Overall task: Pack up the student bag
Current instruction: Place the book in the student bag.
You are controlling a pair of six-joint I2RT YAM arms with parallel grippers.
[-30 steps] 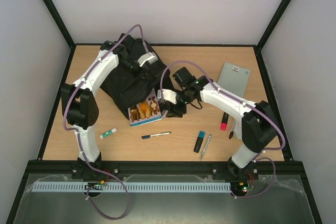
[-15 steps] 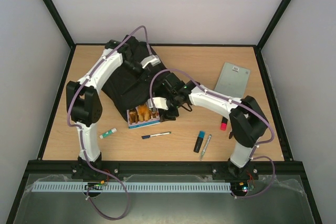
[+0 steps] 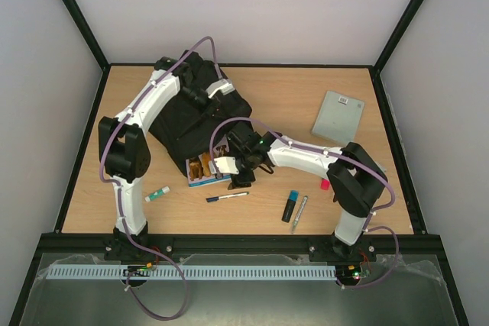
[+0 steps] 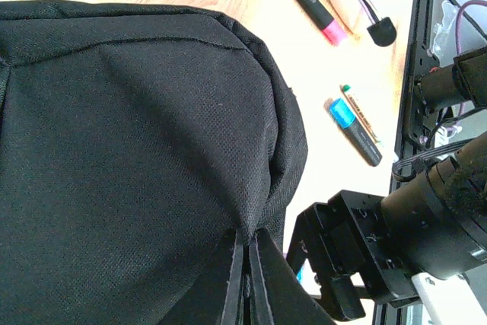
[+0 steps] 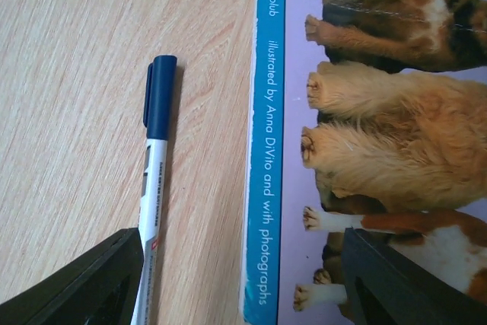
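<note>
The student bag [image 3: 179, 116] lies at the far left of the surface [image 3: 306, 89], and the left end effector [image 4: 245, 264] is pressed together, pinching a fold of the bag's black fabric. The right end effector [image 5: 240, 253] hangs spread over the near edge of a picture book [image 3: 200, 171] that sits at the bag's near side. A blue-capped pen [image 5: 156, 157] lies just beside that edge.

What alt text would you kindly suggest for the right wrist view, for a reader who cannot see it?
The open right gripper straddles the blue edge of a puppy picture book lying on the wooden table. A blue-capped pen lies beside the book, not touching it.
</note>
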